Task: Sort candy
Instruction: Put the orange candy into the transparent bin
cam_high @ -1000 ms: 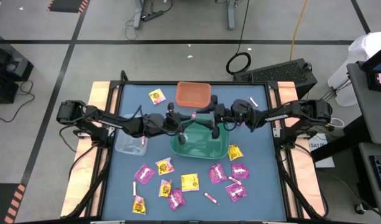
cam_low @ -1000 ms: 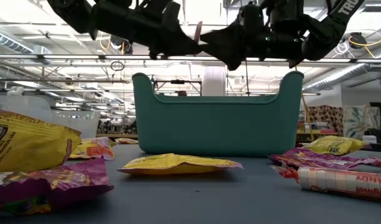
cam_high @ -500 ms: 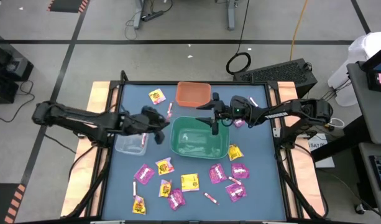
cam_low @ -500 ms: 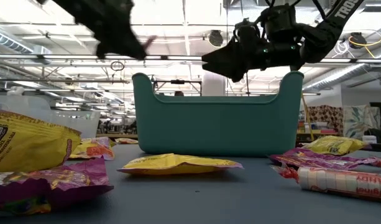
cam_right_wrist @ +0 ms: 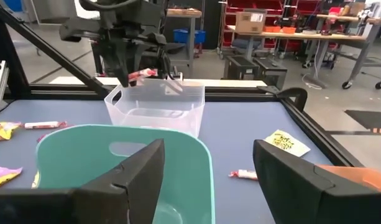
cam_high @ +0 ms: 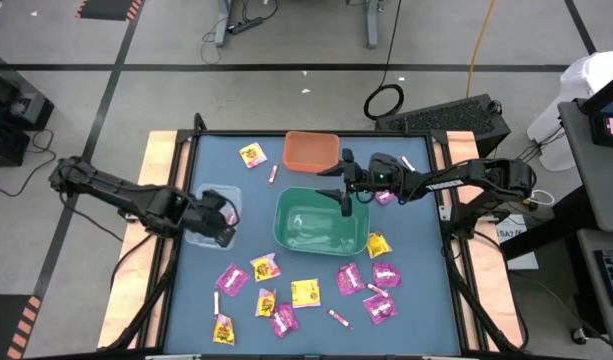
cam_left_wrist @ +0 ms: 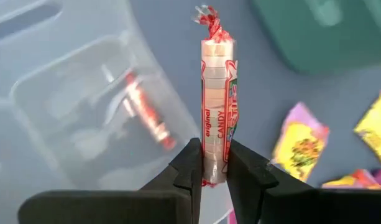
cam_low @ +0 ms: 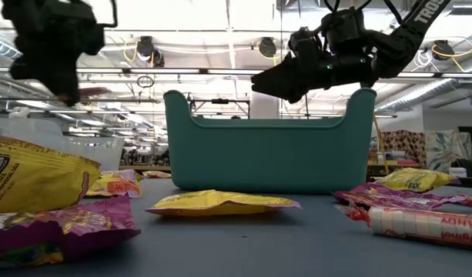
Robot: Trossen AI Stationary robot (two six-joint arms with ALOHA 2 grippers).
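Left gripper point(cam_left_wrist: 214, 177) pinching pink-white candy stick point(cam_left_wrist: 218, 106), apparently above clear bin point(cam_high: 208, 232) near bench's left edge; right gripper point(cam_high: 346, 200) spread over green bin point(cam_high: 319, 243).

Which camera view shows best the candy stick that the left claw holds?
The left wrist view: the candy stick stands between the left claw fingers, its print readable, over the clear bin. The right wrist view shows it small and far; the high and low views barely show it.

Grey floor point(cam_high: 106, 90), bright ceiling lights point(cam_low: 220, 15)
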